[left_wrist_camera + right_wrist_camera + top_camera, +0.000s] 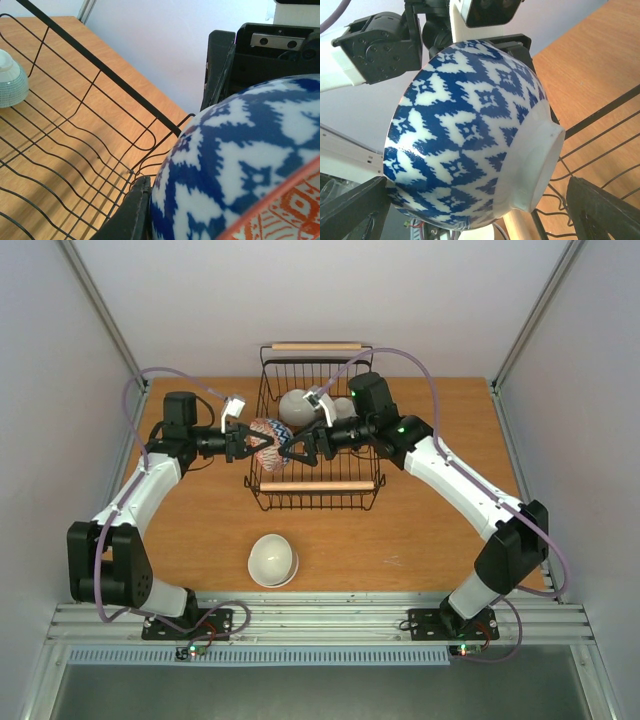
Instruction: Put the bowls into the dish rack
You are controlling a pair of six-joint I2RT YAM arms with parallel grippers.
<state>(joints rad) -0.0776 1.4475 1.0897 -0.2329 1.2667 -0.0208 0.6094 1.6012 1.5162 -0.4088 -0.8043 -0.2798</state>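
A blue-and-white patterned bowl [266,434] with an orange-patterned inside hangs on its side over the left part of the black wire dish rack [318,486]. My left gripper [246,445] is shut on its rim; one finger [127,210] lies against the outer wall and the other is hidden. The same bowl [470,135] fills the right wrist view. My right gripper [292,451] stands open on the bowl's foot side, with its fingers [605,210] wide apart and clear of it. Two pale bowls [297,405] sit upside down in the rack. A pale green one [10,80] shows in the left wrist view.
A cream-white bowl [272,560] sits upright on the wooden table [420,530] near the front edge, between the arm bases. The rack has wooden bar handles at its far [316,345] and near ends. Grey walls close in the table on three sides.
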